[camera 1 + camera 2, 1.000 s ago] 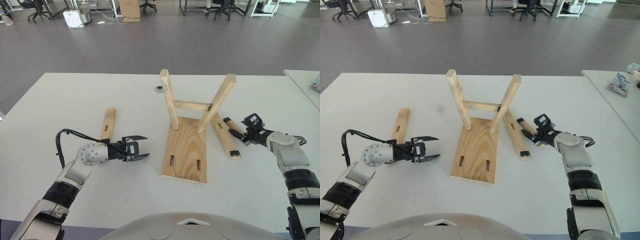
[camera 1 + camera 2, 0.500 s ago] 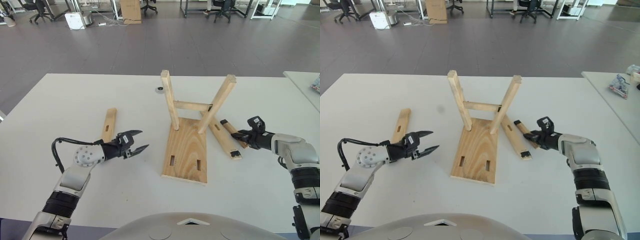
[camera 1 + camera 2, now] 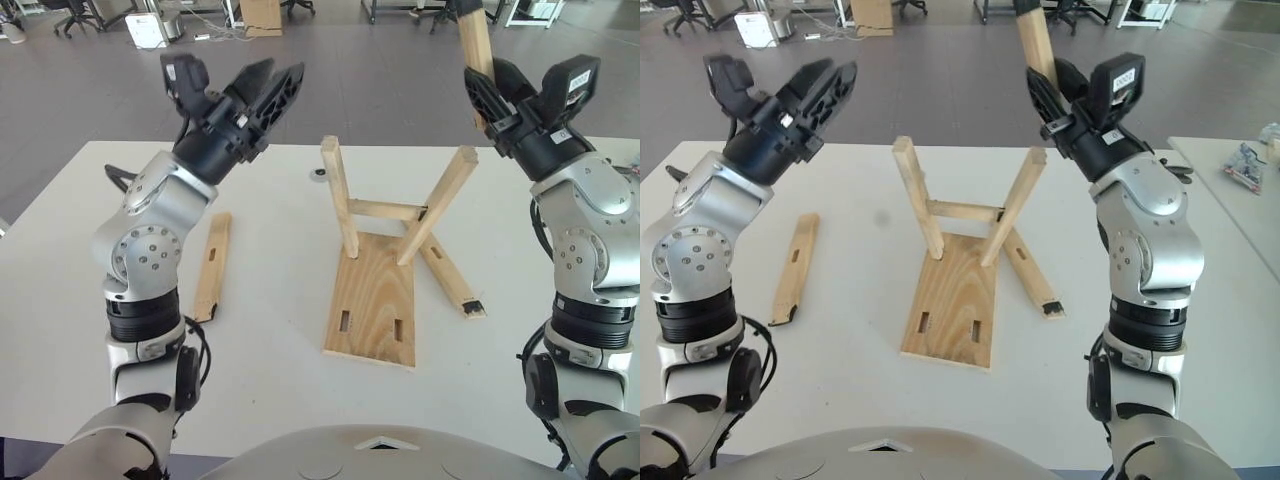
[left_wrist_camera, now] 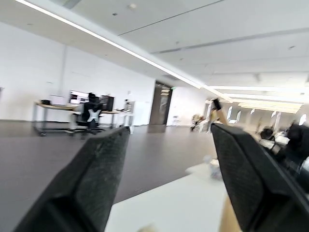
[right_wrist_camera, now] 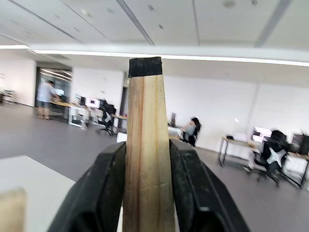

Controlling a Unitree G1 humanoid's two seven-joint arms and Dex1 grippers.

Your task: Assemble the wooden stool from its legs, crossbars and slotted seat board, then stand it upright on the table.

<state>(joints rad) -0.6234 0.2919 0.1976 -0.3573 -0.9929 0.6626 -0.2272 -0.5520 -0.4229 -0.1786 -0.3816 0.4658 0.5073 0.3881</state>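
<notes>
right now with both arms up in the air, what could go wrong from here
1. The right gripper holds a wooden piece high above the table. If the grip slips, the piece may drop onto the seat board or bounce away.
2. On the way down, the piece could knock the two upright legs slotted into the board. Nothing steadies them: the left gripper is open, empty and raised.
</notes>
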